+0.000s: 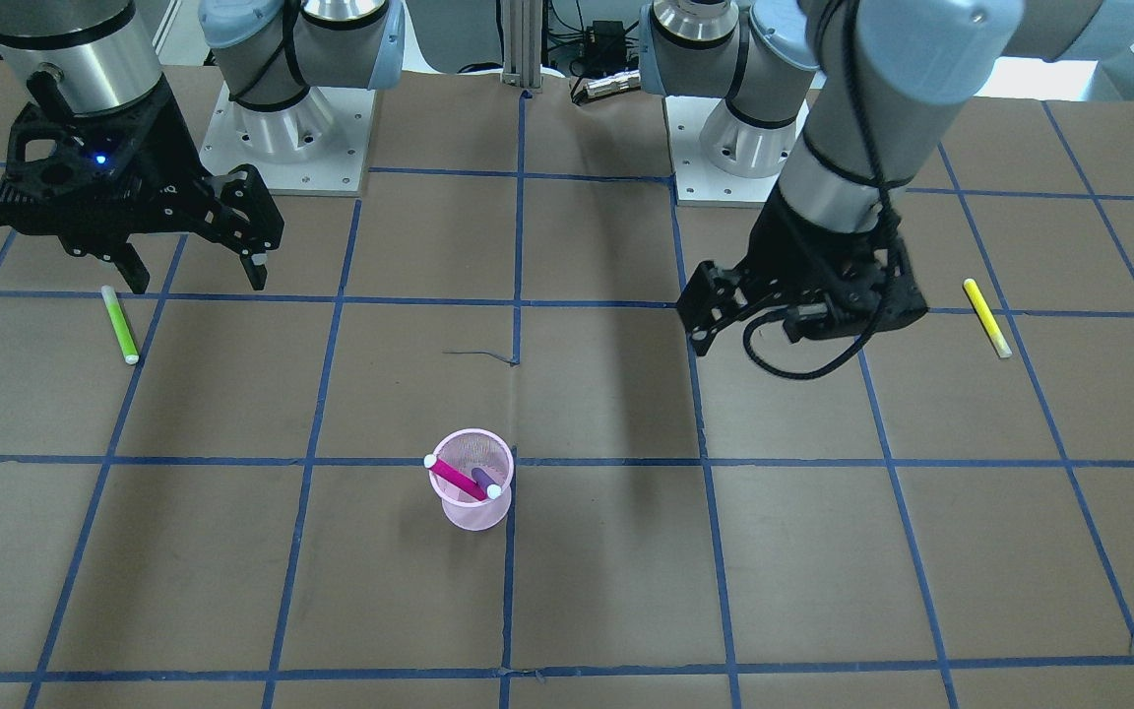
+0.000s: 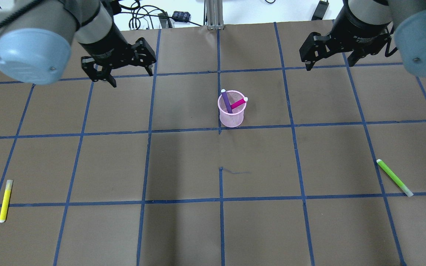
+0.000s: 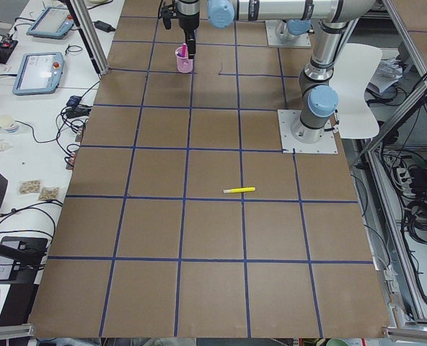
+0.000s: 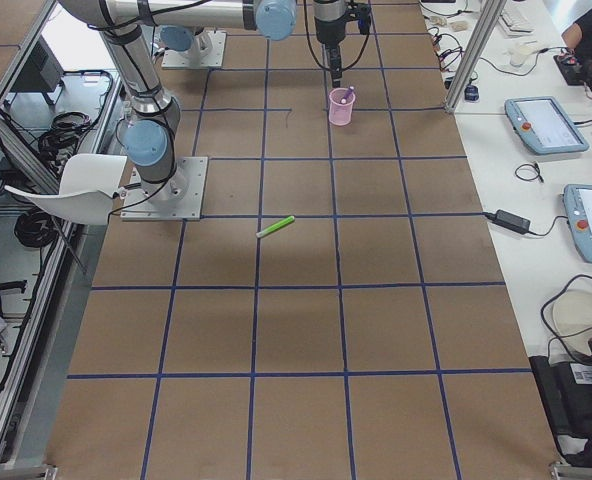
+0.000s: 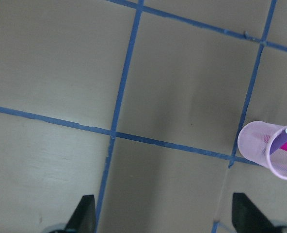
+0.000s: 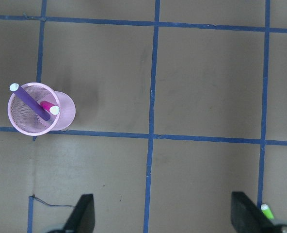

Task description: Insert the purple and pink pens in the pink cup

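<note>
The pink mesh cup [image 2: 231, 117] stands upright near the table's middle. A purple pen [image 2: 226, 100] and a pink pen [image 2: 239, 103] lean inside it, white caps up. The cup also shows in the front view [image 1: 473, 512], the left wrist view [image 5: 260, 155] and the right wrist view [image 6: 66, 109]. My left gripper [image 2: 131, 75] is open and empty, raised well to the cup's left. My right gripper [image 2: 327, 63] is open and empty, raised well to the cup's right. Both wrist views show the fingertips [image 5: 85, 213] [image 6: 245, 213] spread wide with nothing between them.
A yellow pen [image 2: 5, 201] lies flat near the table's front left. A green pen [image 2: 394, 177] lies flat at the front right, and its tip shows in the right wrist view [image 6: 265, 210]. Blue tape lines grid the brown table [image 2: 183, 166].
</note>
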You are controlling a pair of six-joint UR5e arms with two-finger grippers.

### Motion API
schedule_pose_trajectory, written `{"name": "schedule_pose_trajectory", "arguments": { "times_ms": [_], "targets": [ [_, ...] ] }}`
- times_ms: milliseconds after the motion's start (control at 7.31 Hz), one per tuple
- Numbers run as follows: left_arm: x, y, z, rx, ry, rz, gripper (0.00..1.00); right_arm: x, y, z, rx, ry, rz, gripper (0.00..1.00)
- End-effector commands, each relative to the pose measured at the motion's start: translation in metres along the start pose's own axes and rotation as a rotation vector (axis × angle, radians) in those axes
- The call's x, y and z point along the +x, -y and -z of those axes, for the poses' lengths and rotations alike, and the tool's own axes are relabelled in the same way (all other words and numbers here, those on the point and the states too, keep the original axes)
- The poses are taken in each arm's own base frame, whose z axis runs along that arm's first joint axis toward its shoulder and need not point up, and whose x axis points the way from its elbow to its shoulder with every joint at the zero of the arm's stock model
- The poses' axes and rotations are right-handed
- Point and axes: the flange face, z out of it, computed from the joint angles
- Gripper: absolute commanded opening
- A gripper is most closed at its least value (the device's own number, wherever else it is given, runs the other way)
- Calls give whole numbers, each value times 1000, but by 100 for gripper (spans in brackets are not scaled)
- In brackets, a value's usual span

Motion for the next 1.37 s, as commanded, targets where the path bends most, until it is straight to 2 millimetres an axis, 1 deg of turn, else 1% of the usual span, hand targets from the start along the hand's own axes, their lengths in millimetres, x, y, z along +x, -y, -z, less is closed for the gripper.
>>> {"name": "schedule_pose_trajectory", "arguments": {
  "times_ms": [0,137,274,410,547,684,821,1231],
  "targets": [
    [-6,-44,32,-45,31,-113,100,0,0,0,0,1,1,100],
    [-6,-44,23,-35,33,-130,100,0,0,0,0,-2,-1,100],
    [-11,-33,28,24,34,-192,100,0,-1,-1,-2,0,0,100],
    [-14,-27,25,22,32,-187,100,0,0,-1,-3,-1,0,100],
    [-13,-23,26,50,34,-189,100,1,-1,-1,-5,0,-1,100],
    [-13,-15,25,113,33,-189,100,1,-1,-1,-5,0,-1,100],
    [-12,-13,20,108,28,-177,100,1,-1,-1,-5,0,-1,100],
    [-14,-15,23,111,29,-173,100,1,-1,-2,-7,-3,-1,100]
  ]
}}
